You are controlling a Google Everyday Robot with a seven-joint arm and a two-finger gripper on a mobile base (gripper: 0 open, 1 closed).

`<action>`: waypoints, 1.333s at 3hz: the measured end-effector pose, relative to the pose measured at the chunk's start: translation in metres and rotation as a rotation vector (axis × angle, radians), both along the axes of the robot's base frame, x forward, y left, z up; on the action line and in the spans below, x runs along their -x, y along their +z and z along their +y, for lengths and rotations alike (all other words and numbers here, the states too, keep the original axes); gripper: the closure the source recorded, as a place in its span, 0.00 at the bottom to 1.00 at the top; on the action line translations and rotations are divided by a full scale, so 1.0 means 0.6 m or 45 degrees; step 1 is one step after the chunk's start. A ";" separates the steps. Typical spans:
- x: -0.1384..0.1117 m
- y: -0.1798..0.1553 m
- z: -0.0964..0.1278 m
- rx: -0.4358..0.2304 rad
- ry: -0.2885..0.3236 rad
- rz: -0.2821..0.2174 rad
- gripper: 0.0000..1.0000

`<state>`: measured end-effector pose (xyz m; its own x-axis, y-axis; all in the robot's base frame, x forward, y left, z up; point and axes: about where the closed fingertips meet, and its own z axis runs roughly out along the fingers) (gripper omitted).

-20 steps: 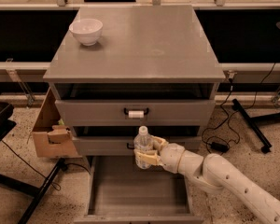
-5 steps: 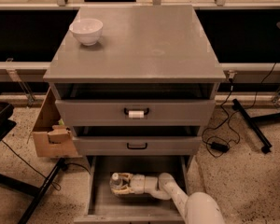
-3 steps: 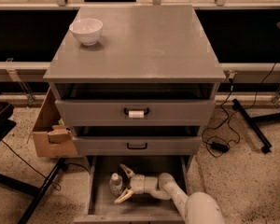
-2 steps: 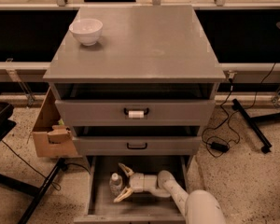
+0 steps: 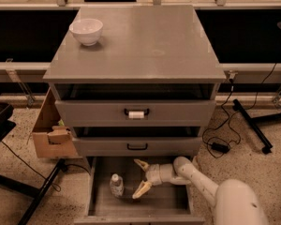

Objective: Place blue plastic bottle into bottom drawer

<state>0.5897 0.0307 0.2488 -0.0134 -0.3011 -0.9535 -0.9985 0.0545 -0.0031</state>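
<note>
The bottom drawer (image 5: 165, 201) is pulled out wide in front of the desk (image 5: 145, 46), so its flat grey floor is free from above and the arm (image 5: 201, 182) can reach into it from the right side. The blue plastic bottle (image 5: 116, 185) is inside this drawer, on the left part of the floor. It seems to stand upright, with the white cap on top, near the left wall but not touching it. I think this place is chosen because the bottle has room around it there and stays below the front of the drawer above.

The gripper (image 5: 139, 177) is also low inside the drawer, in the middle, and it points to the left toward the bottle. The fingers (image 5: 141, 190) are spread far apart, one toward the back and one toward the front, and they grasp nothing. The front fingertip is just beside the bottle, and as far as I can see there is a small gap between them, so the bottle rests on the drawer floor alone. To my judgement the placing itself is done, and pulling the arm back needs care so that the near finger does not push the bottle over.

The two upper drawers (image 5: 178, 112) are not pulled out, and the white bowl (image 5: 86, 30) sits on the back left corner of the desk, well apart from the work.
</note>
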 end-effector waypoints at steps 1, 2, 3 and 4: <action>0.038 0.041 -0.060 0.199 0.040 0.107 0.00; 0.088 0.072 -0.105 0.383 0.055 0.227 0.00; 0.109 0.122 -0.145 0.615 0.010 0.282 0.00; 0.132 0.178 -0.166 0.821 -0.031 0.301 0.00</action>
<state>0.5105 -0.0689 0.3556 -0.2129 -0.8045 -0.5545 -0.9749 0.1372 0.1753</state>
